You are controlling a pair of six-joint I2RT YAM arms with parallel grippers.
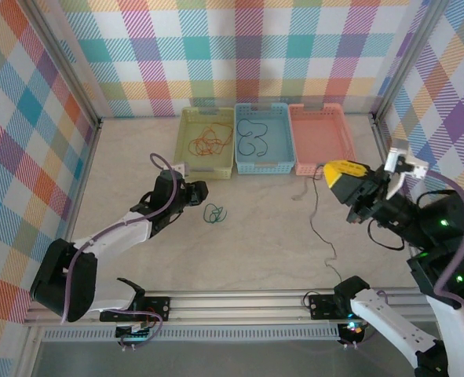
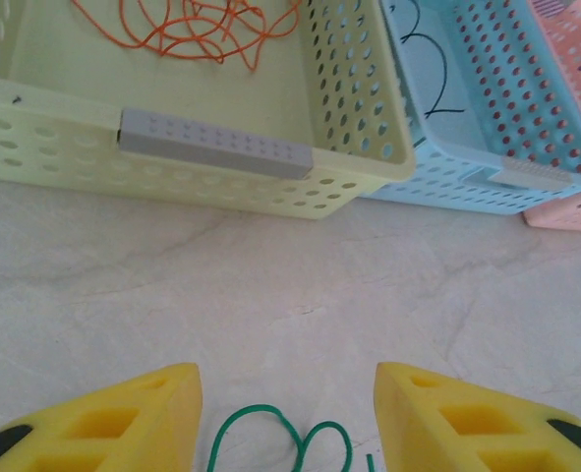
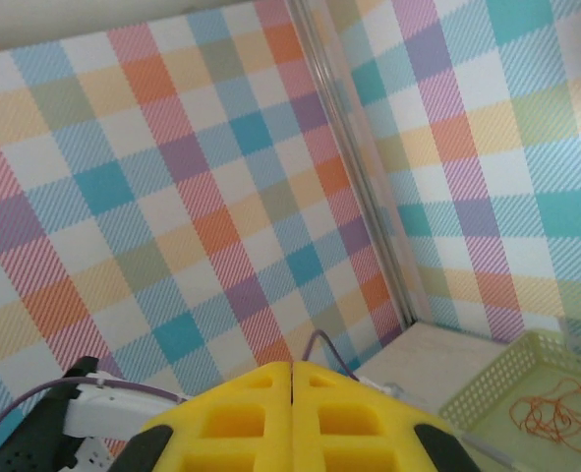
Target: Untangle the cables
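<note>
Just in front of the yellow basket (image 1: 206, 172), the green cable (image 1: 215, 213) lies coiled on the worktop (image 1: 255, 236). The left gripper (image 2: 286, 372) is released, its jaws well above the worktop. Risk: a finger may snag a loop and drag the coil. The right gripper (image 1: 343, 177), well right of that basket, is clenched. A thin dark cable (image 1: 311, 216) trails beneath it and may catch. The left wrist view shows the coil lying free below the fingers; the top view cannot settle that.
</note>
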